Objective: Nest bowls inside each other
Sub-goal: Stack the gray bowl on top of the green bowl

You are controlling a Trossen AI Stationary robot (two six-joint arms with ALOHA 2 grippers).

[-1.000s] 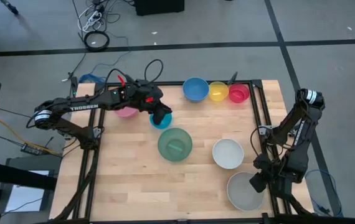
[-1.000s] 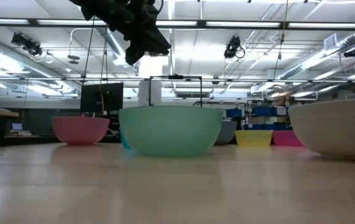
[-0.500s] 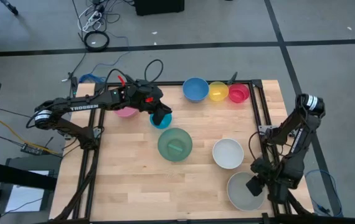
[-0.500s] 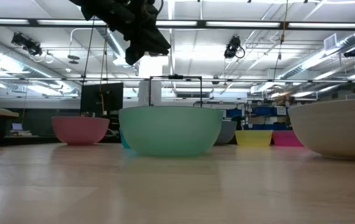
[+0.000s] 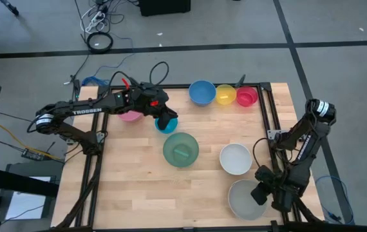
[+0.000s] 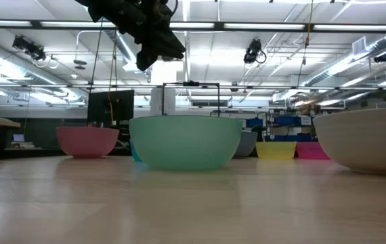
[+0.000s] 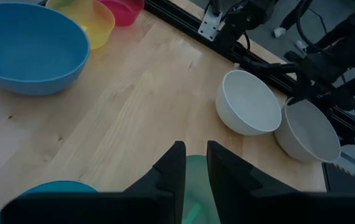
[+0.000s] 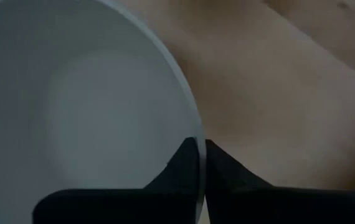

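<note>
The grey bowl (image 5: pixel 244 200) sits near the table's front right corner, with my right gripper (image 5: pixel 261 193) shut on its right rim. Behind it stand the white bowl (image 5: pixel 235 158) and, further left, the green bowl (image 5: pixel 181 149). My left gripper (image 5: pixel 165 118) hangs above the cyan bowl (image 5: pixel 169 126), beside the pink bowl (image 5: pixel 129 116); its fingers (image 7: pixel 176 163) stand a little apart and have nothing between them. Blue (image 5: pixel 201 92), yellow (image 5: pixel 226 95) and red (image 5: pixel 246 96) bowls line the far edge. My right gripper pinches the grey bowl's rim (image 8: pixel 193 124) on its right side, with one finger inside the bowl and one outside. The fingers come steeply from above. The bowl stays upright; in the high view it seems to rest on the table.
Black frame rails (image 5: pixel 267 122) run along the table's right edge, close to my right arm. Bare wood (image 5: pixel 138 187) lies at the front left. The green bowl (image 6: pixel 185 141) fills the middle of the low view, and the white bowl (image 6: pixel 369 142) is at its right.
My right gripper has gone down and toward the near edge, onto the grey bowl's right rim, which now lies between its fingers. The grey bowl has slid a little toward the table's left.
</note>
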